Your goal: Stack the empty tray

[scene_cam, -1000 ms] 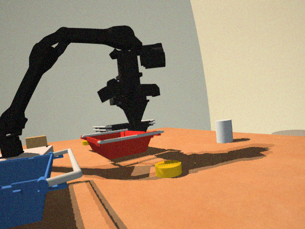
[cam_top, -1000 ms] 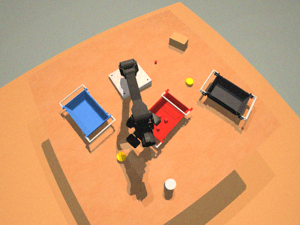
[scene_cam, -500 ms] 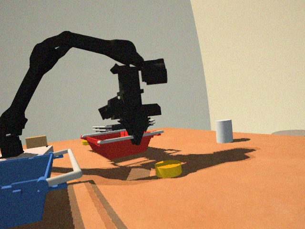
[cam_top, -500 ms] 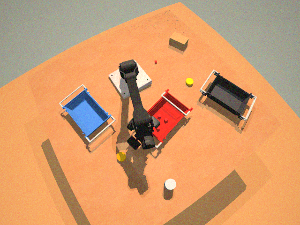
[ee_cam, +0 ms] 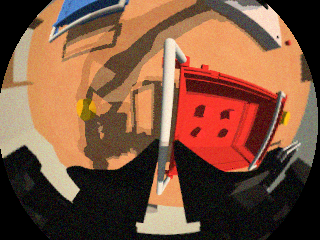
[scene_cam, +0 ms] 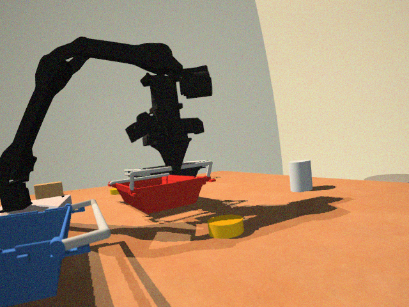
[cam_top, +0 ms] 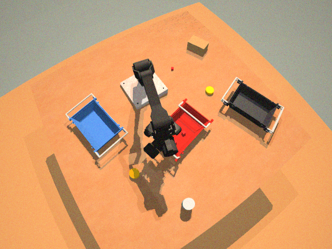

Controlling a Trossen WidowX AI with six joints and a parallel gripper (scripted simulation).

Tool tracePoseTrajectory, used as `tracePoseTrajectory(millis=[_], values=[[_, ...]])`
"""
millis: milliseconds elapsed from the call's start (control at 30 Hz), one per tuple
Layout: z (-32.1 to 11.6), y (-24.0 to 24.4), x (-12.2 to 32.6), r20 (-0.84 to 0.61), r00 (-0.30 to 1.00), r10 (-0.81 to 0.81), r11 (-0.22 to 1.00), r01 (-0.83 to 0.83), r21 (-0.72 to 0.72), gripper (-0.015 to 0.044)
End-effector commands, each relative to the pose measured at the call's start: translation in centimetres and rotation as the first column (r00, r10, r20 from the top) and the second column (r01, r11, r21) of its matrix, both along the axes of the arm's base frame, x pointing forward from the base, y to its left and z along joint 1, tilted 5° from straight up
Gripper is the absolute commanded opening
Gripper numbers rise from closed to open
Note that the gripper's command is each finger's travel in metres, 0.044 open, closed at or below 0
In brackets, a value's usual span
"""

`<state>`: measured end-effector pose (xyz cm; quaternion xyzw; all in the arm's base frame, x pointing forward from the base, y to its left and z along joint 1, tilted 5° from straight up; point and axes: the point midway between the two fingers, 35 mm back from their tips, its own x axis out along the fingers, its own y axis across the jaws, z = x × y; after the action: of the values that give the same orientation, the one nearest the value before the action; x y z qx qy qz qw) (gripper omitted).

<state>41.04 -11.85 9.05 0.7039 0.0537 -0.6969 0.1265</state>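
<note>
The red tray [cam_top: 194, 134] [scene_cam: 171, 196] [ee_cam: 242, 150] stands upright with several small red blocks [cam_top: 183, 134] [ee_cam: 200, 111] on its floor. Its far bar [cam_top: 192, 116] [ee_cam: 268, 132] lies in across the top. Its near bar [scene_cam: 150, 170] [ee_cam: 169, 80] stands up at the near end. My gripper [scene_cam: 174, 170] [ee_cam: 166, 143] points down at that bar, its fingers slightly apart; the bar shows in the gap, not clamped. The arm hides part of this end in the top view. The blue tray [cam_top: 93, 128] [scene_cam: 29, 270] and black tray [cam_top: 249, 107] are empty, their bars out.
Yellow discs [cam_top: 209, 90] [cam_top: 134, 173] [scene_cam: 226, 227] lie on either side of the red tray. A white cylinder [cam_top: 188, 204] [scene_cam: 300, 175] stands beyond its near end. A tan block [cam_top: 197, 42] [scene_cam: 48, 190] and a small red cube [cam_top: 172, 68] lie beyond the white base plate [cam_top: 158, 86].
</note>
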Motion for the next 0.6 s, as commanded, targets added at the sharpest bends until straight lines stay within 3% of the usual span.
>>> tracePoseTrajectory(millis=[0,333,567], values=[[-0.6,2.0,-0.4,-0.016,1.000,0.010,1.000,-0.009,0.019,0.0084],[-2.9,4.5,-1.1,-0.016,1.000,0.010,1.000,-0.009,0.022,0.0084],[-0.8,4.4,-0.9,-0.016,1.000,0.010,1.000,-0.009,0.021,0.0084]])
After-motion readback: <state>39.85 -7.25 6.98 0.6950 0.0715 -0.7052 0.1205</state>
